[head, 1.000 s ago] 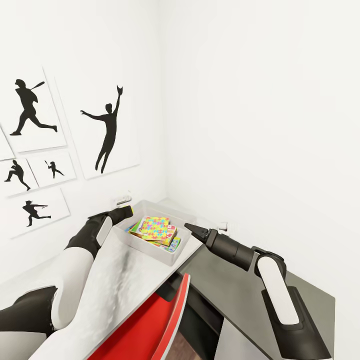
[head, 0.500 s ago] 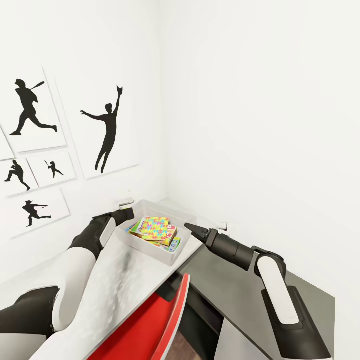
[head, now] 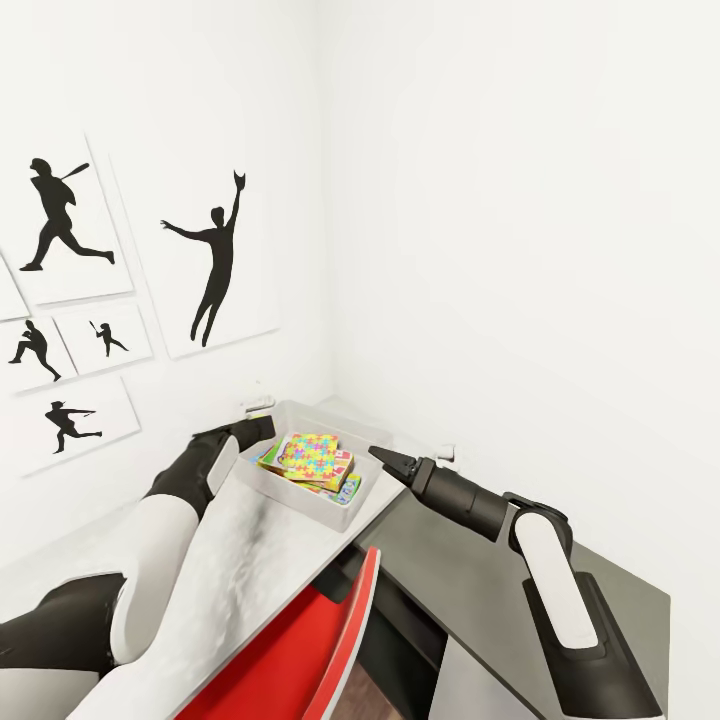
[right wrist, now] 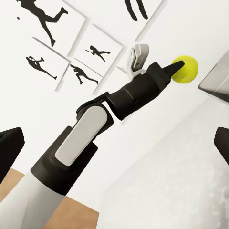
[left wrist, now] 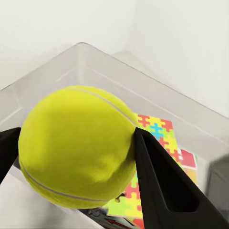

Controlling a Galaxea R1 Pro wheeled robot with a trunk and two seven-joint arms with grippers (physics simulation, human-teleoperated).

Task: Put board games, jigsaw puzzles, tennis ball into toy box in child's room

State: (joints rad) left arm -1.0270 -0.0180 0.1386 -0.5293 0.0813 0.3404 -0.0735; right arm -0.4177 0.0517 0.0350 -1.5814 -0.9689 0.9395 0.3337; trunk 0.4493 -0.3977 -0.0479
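Left hand (left wrist: pixel 76 148) pinching tennis ball (left wrist: pixel 76 145) between both fingers, held over near-left rim of toy box (head: pixel 300 492), ball above box edge rather than inside it. Toy box sits at far corner of surface (head: pixel 250 560), by wall corner. Inside: jigsaw puzzle (head: pixel 310 455) on top of stacked flat boxes (lower ones mostly hidden, probably board games). Right hand (head: pixel 385 458) hovers off box's right side, fingers spread in right wrist view, nothing between them.
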